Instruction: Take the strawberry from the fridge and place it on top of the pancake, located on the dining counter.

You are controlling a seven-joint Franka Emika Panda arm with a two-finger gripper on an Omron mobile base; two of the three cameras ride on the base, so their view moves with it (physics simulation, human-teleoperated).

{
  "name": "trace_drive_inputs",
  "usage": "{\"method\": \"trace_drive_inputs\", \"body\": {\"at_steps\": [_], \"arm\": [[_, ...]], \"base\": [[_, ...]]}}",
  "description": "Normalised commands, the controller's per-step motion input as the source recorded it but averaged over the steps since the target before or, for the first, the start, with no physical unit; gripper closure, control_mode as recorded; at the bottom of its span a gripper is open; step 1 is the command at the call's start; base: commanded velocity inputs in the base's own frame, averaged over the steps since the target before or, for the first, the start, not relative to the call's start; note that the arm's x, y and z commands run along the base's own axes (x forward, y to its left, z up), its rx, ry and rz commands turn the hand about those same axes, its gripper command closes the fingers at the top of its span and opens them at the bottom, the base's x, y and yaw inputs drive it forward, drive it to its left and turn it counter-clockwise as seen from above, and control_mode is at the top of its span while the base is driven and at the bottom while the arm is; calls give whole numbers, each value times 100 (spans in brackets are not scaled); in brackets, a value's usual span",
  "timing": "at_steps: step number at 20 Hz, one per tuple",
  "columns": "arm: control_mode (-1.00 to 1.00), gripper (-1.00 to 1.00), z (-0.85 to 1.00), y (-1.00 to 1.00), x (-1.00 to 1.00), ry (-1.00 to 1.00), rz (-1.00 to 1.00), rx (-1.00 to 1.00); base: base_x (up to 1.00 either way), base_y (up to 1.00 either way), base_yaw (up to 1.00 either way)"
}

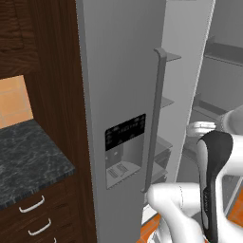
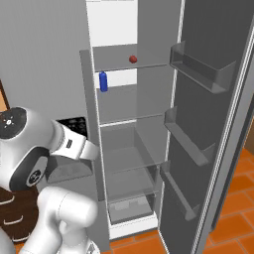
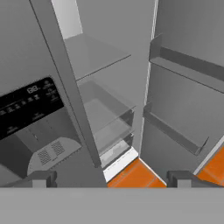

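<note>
We are seeing the strawberry [image 2: 133,59] sitting on a high shelf [image 2: 130,66] inside the fridge [image 2: 59,59], above the bottle [image 2: 103,81].

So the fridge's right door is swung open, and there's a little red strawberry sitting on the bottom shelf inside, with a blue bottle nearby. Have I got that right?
Not quite. The strawberry sits on the upper shelf, not the bottom one, as the right base view shows. The rest holds: the fridge has its right door open, and the blue bottle stands a little lower, to the left of the berry.

Open fridge [image 2: 119,149] interior beside closed left door [image 1: 118,95]; shelf-lined right door [image 2: 208,124] swung wide.
</note>
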Motion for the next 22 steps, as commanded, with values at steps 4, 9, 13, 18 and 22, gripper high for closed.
{"method": "trace_drive_inputs", "body": {"at_steps": [4,9,13,18,22], "arm": [[-100,-100,-6,36,0,5,4,-5],[100,-100,-15,1,14,0,1,0],[100,-100,0,0,0,0,0,0],[100,-100,0,0,0,0,0,0],[100,-100,0,0,0,0,0,0]], "base": [[0,0,0],[4,-5,0],[13,-51,6],[17,-43,10],[37,-10,19]]}}
